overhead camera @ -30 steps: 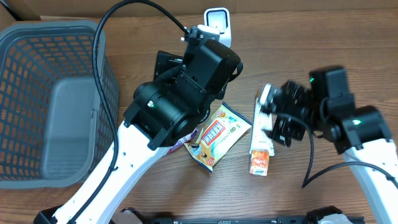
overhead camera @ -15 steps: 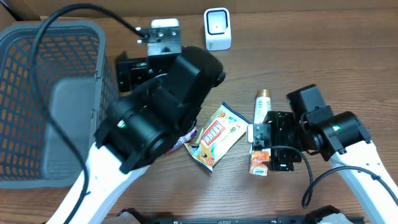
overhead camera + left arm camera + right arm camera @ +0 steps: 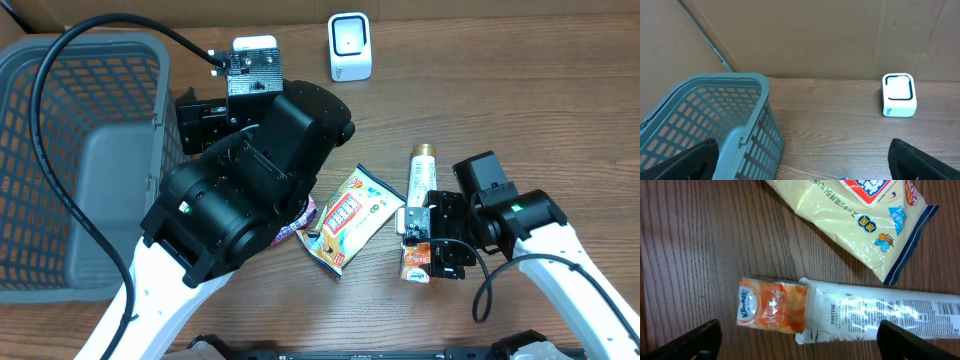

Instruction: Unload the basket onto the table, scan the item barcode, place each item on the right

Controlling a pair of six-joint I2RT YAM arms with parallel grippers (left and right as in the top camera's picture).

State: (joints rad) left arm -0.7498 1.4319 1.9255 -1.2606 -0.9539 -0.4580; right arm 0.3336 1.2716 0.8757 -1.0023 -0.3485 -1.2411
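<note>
two pincers: both stand spread as wide as they go, with nothing between the fingers. your right gripper (image 3: 432,243) hangs low over the near-right cluster. your left gripper (image 3: 801,155) faces the far edge with only bare table under it.
item: the pantene tube (image 3: 890,315) lies near-to-far, right of centre, and its near end overlaps the orange kleenex pack (image 3: 771,309). this is likely your target, since the right fingers straddle its near end.
neighbour: the yellow snack packet (image 3: 350,215) lies just left of the tube. one corner is at or against it; you cannot tell which.
scanner: the white scanner (image 3: 349,45) stands at the far edge, well apart from every item.
risk, double pick: your right fingers sit over the seam where tube and pack overlap. closing there may pinch both, or drag the pack along under the tube.
risk, slip: the tube looks glossy and rounded, so a grip near its end may let it tilt or squirt out during the lift.
risk, hidden code: you can make out a barcode on the tube's upturned face, beside the fine print. it may end up under a finger or turned away from the scanner window.
risk, collision: your left arm (image 3: 250,190) fills the centre, covers part of a purplish packet (image 3: 300,222), and reaches toward the line from tube to scanner. a straight carry may clip it.
risk, basket: the basket (image 3: 100,45) stands just left of your left gripper, so a swing that way may knock its wall.
</note>
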